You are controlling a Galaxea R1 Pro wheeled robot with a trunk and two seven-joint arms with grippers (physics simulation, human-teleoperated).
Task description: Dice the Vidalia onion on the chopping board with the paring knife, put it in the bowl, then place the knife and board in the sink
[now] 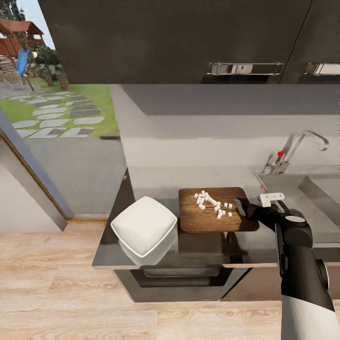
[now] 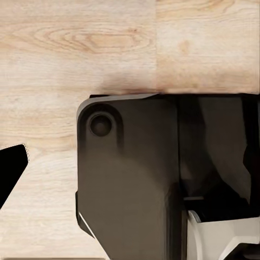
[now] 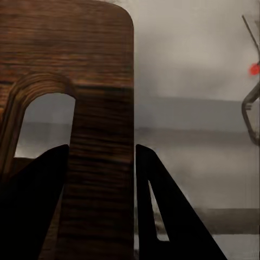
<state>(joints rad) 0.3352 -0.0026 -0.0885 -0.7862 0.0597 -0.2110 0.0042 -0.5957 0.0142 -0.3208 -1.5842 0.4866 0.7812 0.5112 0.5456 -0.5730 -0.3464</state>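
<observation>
A dark-brown wooden board (image 1: 213, 216) with clear grain and rounded corners is held up above the smooth grey reflective desk (image 1: 141, 186), and a handful of tiny white onion cubes (image 1: 212, 204) is scattered across its top. Just beside the board, on the side away from the sink, sits a glossy white square bowl (image 1: 144, 225) with rounded corners, mirrored in the shiny desk surface. On the other side is the grey steel sink (image 1: 302, 198), with a curved chrome tap (image 1: 302, 146) bearing a red dot behind it. The right jaws (image 1: 243, 208) are at the board's edge nearest the sink; the wrist view shows the right jaws (image 3: 100, 179) closed on the strip of wood between the slot-shaped handle hole (image 3: 43, 124) and the board's (image 3: 81, 65) outer edge, one black finger (image 3: 32, 200) on the hole side and the other on the outside. The left wrist view looks down on pale wood-plank floor (image 2: 76, 49) and a dark rounded part of the robot (image 2: 130, 179); a black tip of the left jaws (image 2: 11, 168) shows at the picture's edge, and I cannot tell whether they are apart or together. Dark cupboards with metal bar handles (image 1: 244, 69) hang above the desk.
</observation>
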